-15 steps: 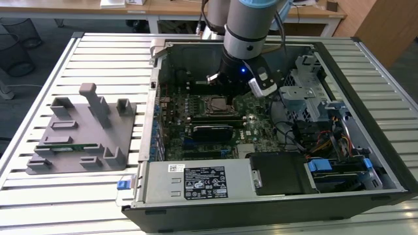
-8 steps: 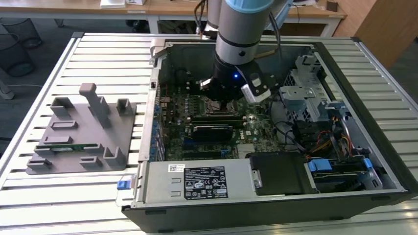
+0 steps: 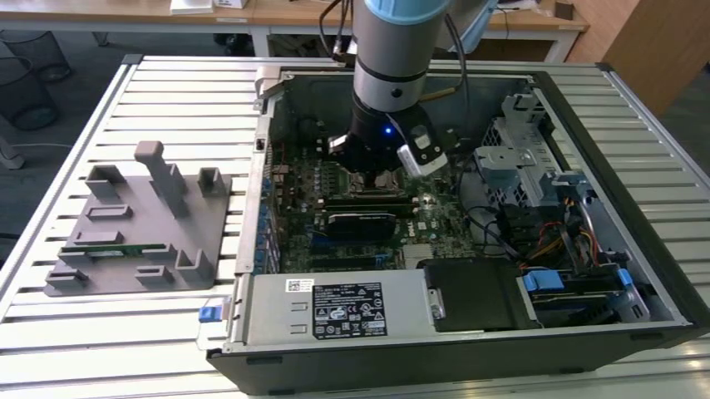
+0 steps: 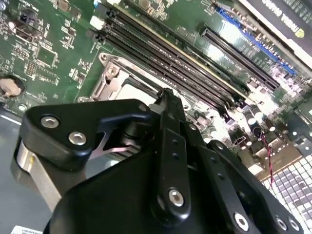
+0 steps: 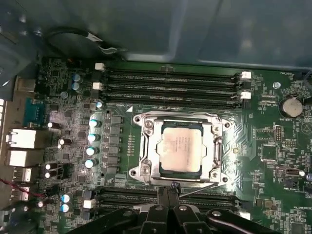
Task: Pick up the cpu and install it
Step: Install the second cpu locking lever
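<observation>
Chip: we see one cpu (image 5: 181,147) lying flat in the square socket (image 5: 146,146) on the green board (image 5: 265,151), metal top facing up.
Chip direction: it is a rectangle, its long axis running across the memory slots; its edges run parallel to the socket frame and to the memory slots (image 5: 170,85).
Chip place: near the middle of the board, between two banks of memory slots; in the second wrist view we glimpse a pale patch of it (image 4: 134,90) past the fingers.
Pincer: in the first wrist view the gripper (image 5: 169,191) has its two black fingers (image 5: 162,197) pressed together, tips just beside the socket's edge; they pinch nothing and do not touch the chip.
Arm: in the exterior view the gripper (image 3: 372,166) reaches down into the open computer case (image 3: 654,283), over the board's far part.
Counts: we count one chip, one socket, four slots in the bank beyond the socket.
Table: one grey holder block (image 3: 145,229) sits near the slatted table's (image 3: 66,332) edge at the exterior view's left, beside the case.
</observation>
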Motion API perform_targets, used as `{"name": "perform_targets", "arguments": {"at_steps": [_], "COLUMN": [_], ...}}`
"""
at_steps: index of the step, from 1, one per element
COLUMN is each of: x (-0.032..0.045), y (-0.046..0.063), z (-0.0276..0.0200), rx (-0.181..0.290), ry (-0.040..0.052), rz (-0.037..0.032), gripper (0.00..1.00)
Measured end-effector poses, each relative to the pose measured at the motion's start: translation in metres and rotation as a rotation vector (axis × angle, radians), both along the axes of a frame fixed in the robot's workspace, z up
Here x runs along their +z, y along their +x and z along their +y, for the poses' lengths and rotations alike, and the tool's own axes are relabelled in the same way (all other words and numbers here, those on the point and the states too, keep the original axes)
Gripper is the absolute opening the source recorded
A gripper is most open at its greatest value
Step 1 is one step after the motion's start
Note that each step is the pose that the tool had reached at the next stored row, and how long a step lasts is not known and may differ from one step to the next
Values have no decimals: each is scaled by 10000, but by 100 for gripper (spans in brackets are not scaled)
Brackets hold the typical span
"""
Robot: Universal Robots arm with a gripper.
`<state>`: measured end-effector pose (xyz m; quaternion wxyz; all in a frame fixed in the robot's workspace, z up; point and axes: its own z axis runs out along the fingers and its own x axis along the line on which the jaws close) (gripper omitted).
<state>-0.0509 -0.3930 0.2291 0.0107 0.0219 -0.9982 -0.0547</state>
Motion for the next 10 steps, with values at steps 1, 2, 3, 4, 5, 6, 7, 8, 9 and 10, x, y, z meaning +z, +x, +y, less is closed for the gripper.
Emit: {"name": "perform_targets", "arguments": {"at_steps": [1,2,3,4,5,6,7,8,9,10], "x": [0,-1,-1,-1,-1,0,0,0,0,0], "y": [0,0,0,0,0,0,-1,-4,-11,-24], "z": [-5,-16,-30,-45,-59,-70,-77,-79,-79,-79], "rx": [1,0,-1,0,0,0,0,-2,-2,-1], "ry": [30,63,68,69,68,67,67,68,68,68], "rz": [11,24,35,47,67,89,110,125,135,138], "gripper": [11,11,11,11,11,11,11,11,11,11]}}
